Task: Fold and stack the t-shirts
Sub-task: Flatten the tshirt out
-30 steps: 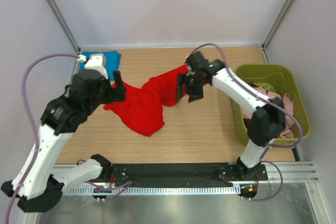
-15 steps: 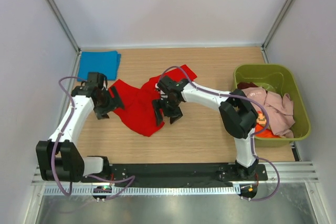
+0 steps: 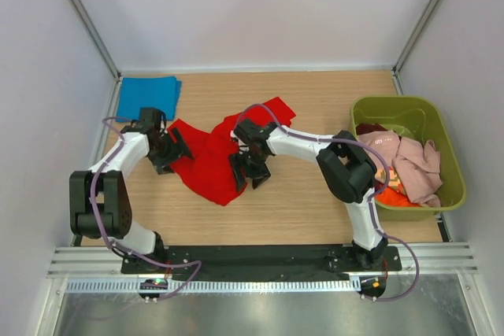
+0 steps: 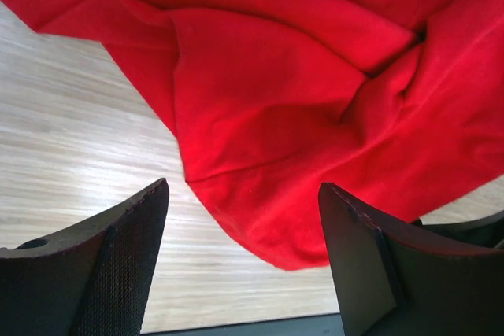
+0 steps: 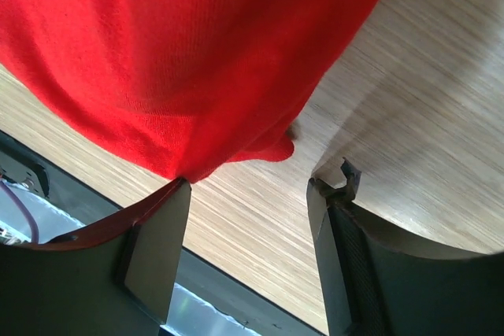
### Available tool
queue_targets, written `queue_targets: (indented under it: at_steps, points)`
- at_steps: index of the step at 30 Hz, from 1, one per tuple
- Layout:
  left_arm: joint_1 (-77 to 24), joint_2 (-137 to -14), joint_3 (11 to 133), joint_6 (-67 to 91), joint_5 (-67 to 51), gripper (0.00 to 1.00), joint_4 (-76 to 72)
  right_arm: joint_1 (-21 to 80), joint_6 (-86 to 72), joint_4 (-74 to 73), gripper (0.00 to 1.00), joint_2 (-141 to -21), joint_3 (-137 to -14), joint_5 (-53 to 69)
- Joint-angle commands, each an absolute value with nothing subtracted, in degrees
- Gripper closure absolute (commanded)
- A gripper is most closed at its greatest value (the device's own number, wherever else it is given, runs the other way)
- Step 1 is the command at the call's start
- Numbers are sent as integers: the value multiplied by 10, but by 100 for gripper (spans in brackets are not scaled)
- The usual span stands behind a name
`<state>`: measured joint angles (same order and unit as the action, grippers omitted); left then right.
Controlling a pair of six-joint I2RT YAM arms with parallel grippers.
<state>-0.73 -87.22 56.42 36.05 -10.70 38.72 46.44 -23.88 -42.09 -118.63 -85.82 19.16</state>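
Left gripper (image 4: 244,188): wide, empty; crumpled bright red cloth t-shirt (image 4: 268,116) just ahead.
Right gripper (image 5: 248,182): wide; red hem at one fingertip.
Overhead only: folded blue cloth t-shirt (image 3: 148,97) beyond left gripper.

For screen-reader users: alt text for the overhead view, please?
A crumpled red t-shirt lies on a wooden table, the open left gripper and right gripper at its sides. A folded blue t-shirt lies back left; a green bin of clothes stands right.
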Motion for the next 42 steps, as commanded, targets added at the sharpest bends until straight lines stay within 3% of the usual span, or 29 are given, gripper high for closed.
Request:
queue_targets:
  at_steps: [1,7,13,17,19,20,21,25,30,42]
  points:
    - [-4,-870,558,370,-78,22,337,466,-217,-417,32,-1190,-882,187]
    - [-6,-931,550,390,-155,32,296,466,-214,-419,32,-1201,-896,194]
    - [-28,-901,490,424,-178,28,273,466,-214,-410,39,-1208,-907,214]
    - [-43,-903,454,450,-200,28,245,466,-221,-393,49,-1216,-908,239]
    - [-45,-913,452,453,-210,46,235,466,-226,-389,56,-1220,-911,245]
    - [-45,-917,454,451,-214,55,236,466,-228,-388,64,-1220,-917,247]
    - [-44,-913,458,448,-213,71,234,466,-229,-388,70,-1218,-918,250]
    - [-45,-862,476,441,-196,92,271,466,-229,-394,98,-1196,-926,249]
    - [-44,-747,555,426,-143,100,364,466,-224,-430,99,-1117,-956,217]
    - [-56,-626,856,383,-55,100,593,477,-263,-483,99,-945,-1082,260]
